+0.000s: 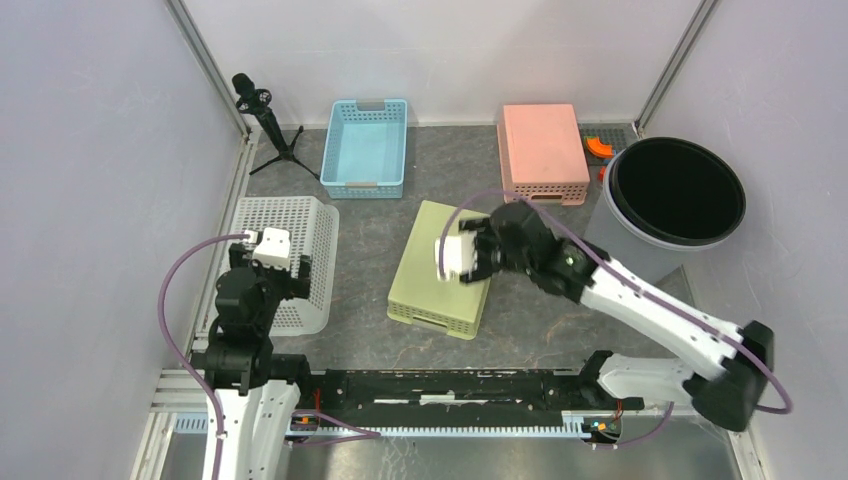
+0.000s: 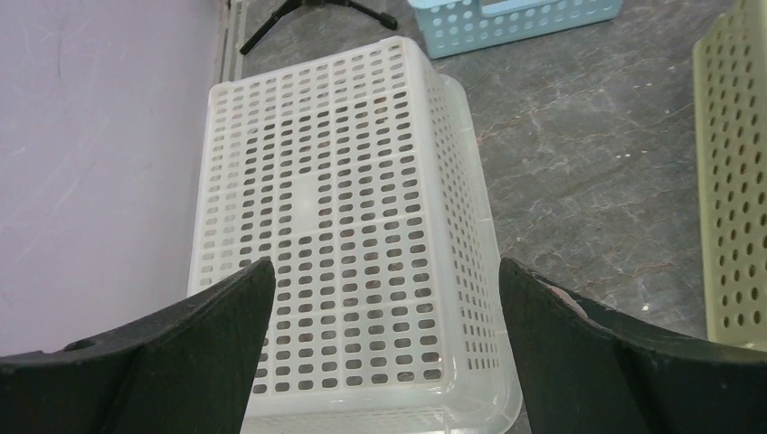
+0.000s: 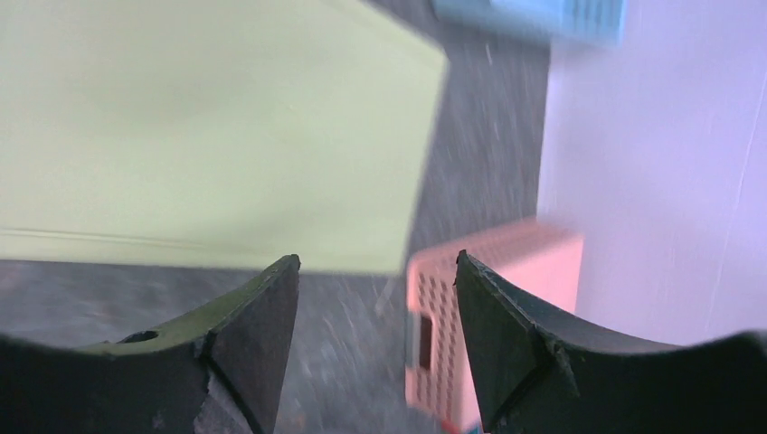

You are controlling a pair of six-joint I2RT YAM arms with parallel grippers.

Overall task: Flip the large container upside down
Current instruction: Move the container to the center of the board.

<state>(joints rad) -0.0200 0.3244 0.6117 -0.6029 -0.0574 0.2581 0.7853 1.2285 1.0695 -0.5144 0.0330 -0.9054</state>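
Hovering right hand (image 3: 375, 264) over green container (image 1: 422, 268)

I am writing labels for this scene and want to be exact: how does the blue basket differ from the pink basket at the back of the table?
The blue basket stands open side up, so its inside shows; the pink basket lies upside down, showing its flat bottom. The blue basket is left of the pink basket, which sits next to the grey bin. Both are rectangular plastic baskets with slotted sides, close to the back wall.
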